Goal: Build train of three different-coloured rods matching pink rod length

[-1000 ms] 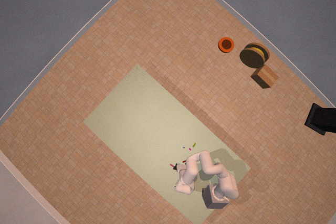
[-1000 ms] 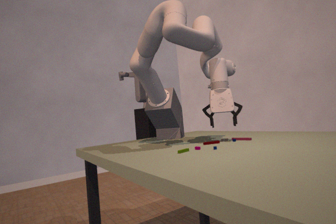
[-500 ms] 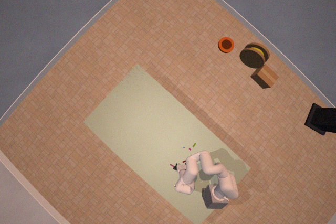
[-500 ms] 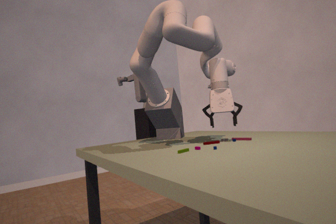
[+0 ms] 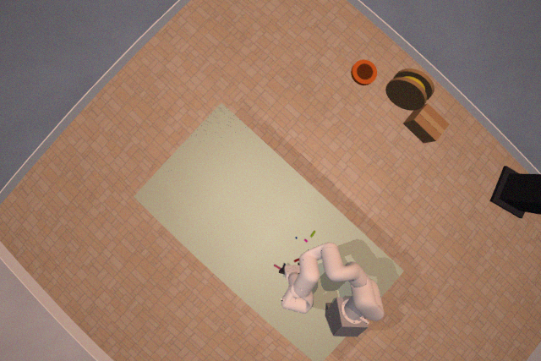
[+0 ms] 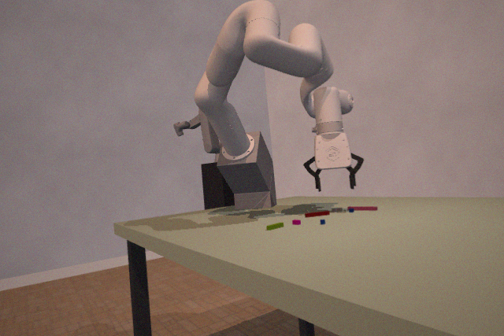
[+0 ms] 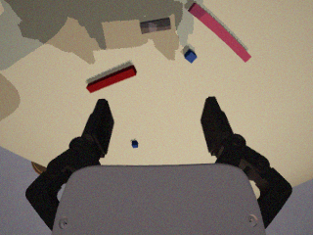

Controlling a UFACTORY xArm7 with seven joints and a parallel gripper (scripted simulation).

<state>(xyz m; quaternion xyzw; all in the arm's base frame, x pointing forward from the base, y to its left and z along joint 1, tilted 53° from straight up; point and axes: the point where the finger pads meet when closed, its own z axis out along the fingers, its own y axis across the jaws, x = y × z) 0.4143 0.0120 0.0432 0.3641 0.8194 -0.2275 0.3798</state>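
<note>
We see the lime rod (image 5: 313, 233), magenta rod (image 5: 305, 240) and a blue rod (image 5: 296, 237) in front of the gripper (image 5: 281, 268), apart.

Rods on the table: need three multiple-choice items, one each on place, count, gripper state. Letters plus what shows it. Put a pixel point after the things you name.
1. Which rod lies nearest the lime rod (image 5: 313, 233) (image 6: 275, 226)?
A) red B) magenta C) pink
2. How many blue rods are on the table?
A) one B) two C) four
3. How are the gripper's (image 6: 335, 189) (image 7: 156, 100) jaws?
A) shut on the red rod B) shut on nothing C) wide open

1 B: the exterior view shows the magenta rod (image 5: 305, 240) (image 6: 296, 222) right beside it, with the red rod (image 5: 297, 259) (image 6: 316, 213) (image 7: 111, 79) farther off.
2 B: the wrist view shows two small blue rods, one near the pink rod (image 5: 277, 266) (image 6: 362, 208) (image 7: 220, 32).
3 C: the jaws stand far apart above the table with nothing between them.
</note>
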